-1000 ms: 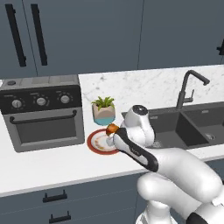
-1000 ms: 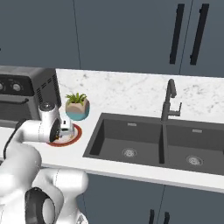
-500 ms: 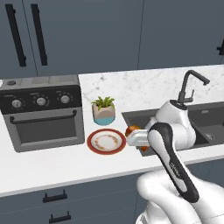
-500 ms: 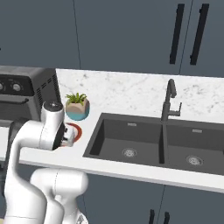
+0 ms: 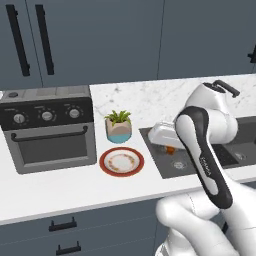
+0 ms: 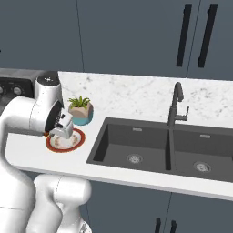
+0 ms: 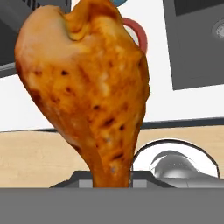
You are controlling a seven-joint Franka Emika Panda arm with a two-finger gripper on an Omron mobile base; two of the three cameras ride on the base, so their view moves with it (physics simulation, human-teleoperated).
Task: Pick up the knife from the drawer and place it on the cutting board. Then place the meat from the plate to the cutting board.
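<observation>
Gripper [image 5: 169, 146] is clamped on the meat [image 7: 85, 87], a browned drumstick-shaped chunk, thick end away from the fingers, long axis running along the gripper. In the left base view an orange bit shows under the hand, out over the near left corner of the sink [image 5: 200, 150].

The plate [image 5: 121, 161] sits bare on the white counter [image 5: 60, 190], left of the gripper and just in front of the potted plant [image 5: 118, 126].

Past the meat, the hand view shows the counter edge and tan floor [image 7: 35, 148]; I can't make out the cutting board, so which way it lies from the gripper is unclear from here.

Further back: toaster oven [image 5: 47, 125] far left, faucet [image 6: 176, 105] behind the sink, dark blue-grey wall cabinets [image 5: 100, 40] above.
</observation>
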